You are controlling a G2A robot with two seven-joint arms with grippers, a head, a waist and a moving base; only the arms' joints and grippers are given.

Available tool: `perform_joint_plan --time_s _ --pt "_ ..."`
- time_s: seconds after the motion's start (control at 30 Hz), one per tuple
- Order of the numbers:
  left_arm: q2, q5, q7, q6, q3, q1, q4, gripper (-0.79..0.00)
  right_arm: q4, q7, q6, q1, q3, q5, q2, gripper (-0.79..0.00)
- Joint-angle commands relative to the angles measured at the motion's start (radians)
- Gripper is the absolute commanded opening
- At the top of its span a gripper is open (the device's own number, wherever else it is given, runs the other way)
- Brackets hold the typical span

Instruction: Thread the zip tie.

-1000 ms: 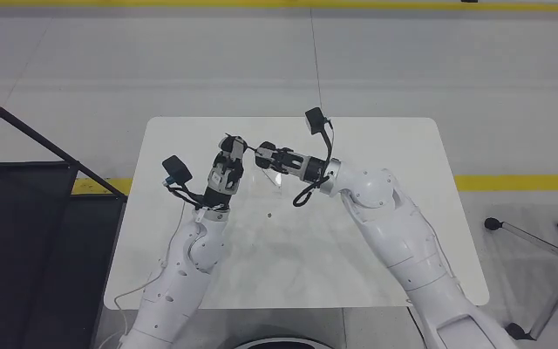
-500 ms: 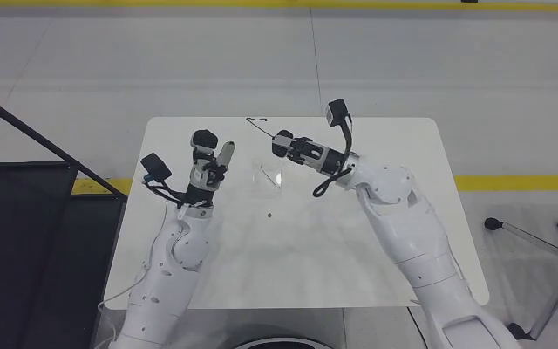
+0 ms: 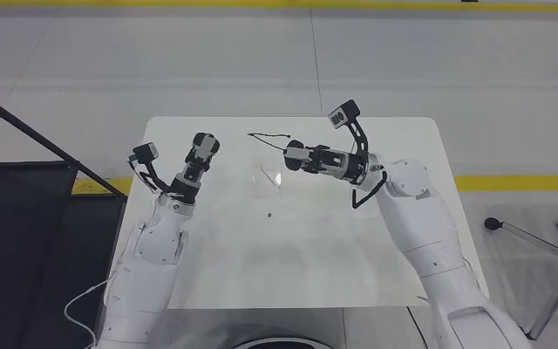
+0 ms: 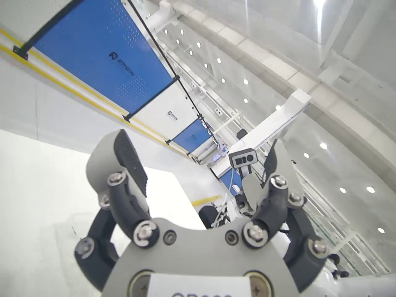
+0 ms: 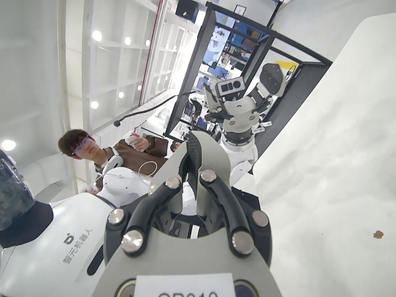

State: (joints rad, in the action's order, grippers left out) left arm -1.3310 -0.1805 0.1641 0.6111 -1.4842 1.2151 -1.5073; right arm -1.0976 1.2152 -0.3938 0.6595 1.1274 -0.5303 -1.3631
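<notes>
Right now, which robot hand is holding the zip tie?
The right gripper, pinched shut on the thin black zip tie; the left gripper is open and empty.

Two grippers over the far half of a table, a zip tie between them.

The table (image 3: pixel 288 262) stands in front of the robot. The left gripper (image 3: pixel 207 142) hangs over its far left part and the right gripper (image 3: pixel 289 153) over its far middle, well apart. The zip tie (image 3: pixel 266 137) is pinched in the right gripper and sticks out toward the left gripper without reaching it. A plastic wrapper (image 3: pixel 264 172) lies on the table between the grippers, nearer the robot than the zip tie. A crumb (image 3: pixel 269 214) lies nearer still. A partition (image 3: pixel 44 201) stands on the floor left of the table.
</notes>
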Motion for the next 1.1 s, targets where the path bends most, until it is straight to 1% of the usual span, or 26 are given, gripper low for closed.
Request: perform_joint_plan --time_s 0.0,0.23,0.27,0.33,0.4,0.43,0.57,0.7,0.8,0.87,0.97,1.07 --pt "0.0 -0.004 -0.02 0.001 0.0 0.0 0.0 0.0 0.002 -0.001 0.001 -0.001 0.0 0.002 0.0 -0.785" --pt "0.0 -0.004 -0.02 0.001 0.0 0.0 0.0 0.0 0.002 -0.001 0.001 -0.001 0.0 0.002 0.0 -0.785" --pt "-0.002 0.029 -0.019 -0.004 0.008 0.005 -0.007 0.0 0.002 -0.001 0.001 -0.001 0.0 0.002 0.0 -0.785" --pt "-0.004 0.131 0.02 -0.02 0.023 0.014 -0.028 0.0 -0.013 -0.015 0.001 0.01 -0.002 0.002 0.0 -0.785" --pt "-0.002 0.284 0.101 -0.058 0.029 0.02 -0.052 0.0 -0.039 -0.012 -0.017 0.026 -0.008 -0.001 0.0 -0.785" --pt "-0.001 0.315 0.124 -0.068 0.026 0.02 -0.057 0.0 -0.042 -0.007 -0.022 0.03 -0.009 -0.013 -0.001 -0.785" --pt "0.006 0.554 0.288 -0.149 0.018 0.025 -0.079 -0.003 -0.017 0.036 -0.048 0.024 -0.018 -0.046 -0.003 -0.785" --pt "0.011 0.722 0.418 -0.226 0.007 0.022 -0.077 -0.092 0.022 0.071 -0.07 0.008 -0.032 -0.072 -0.007 -0.785" --pt "0.014 0.794 0.49 -0.268 0.005 0.016 -0.074 -0.123 0.054 0.088 -0.079 -0.004 -0.039 -0.096 -0.011 -0.785" --pt "0.015 0.838 0.536 -0.292 0.009 0.013 -0.072 -0.169 0.076 0.095 -0.084 -0.014 -0.044 -0.108 -0.013 -0.785" --pt "0.017 0.847 0.568 -0.306 0.016 0.008 -0.066 -0.188 0.112 0.104 -0.092 -0.03 -0.051 -0.123 -0.017 -0.785" --pt "0.016 0.859 0.583 -0.313 0.033 0.001 -0.061 -0.237 0.139 0.112 -0.095 -0.043 -0.059 -0.132 -0.021 -0.785"
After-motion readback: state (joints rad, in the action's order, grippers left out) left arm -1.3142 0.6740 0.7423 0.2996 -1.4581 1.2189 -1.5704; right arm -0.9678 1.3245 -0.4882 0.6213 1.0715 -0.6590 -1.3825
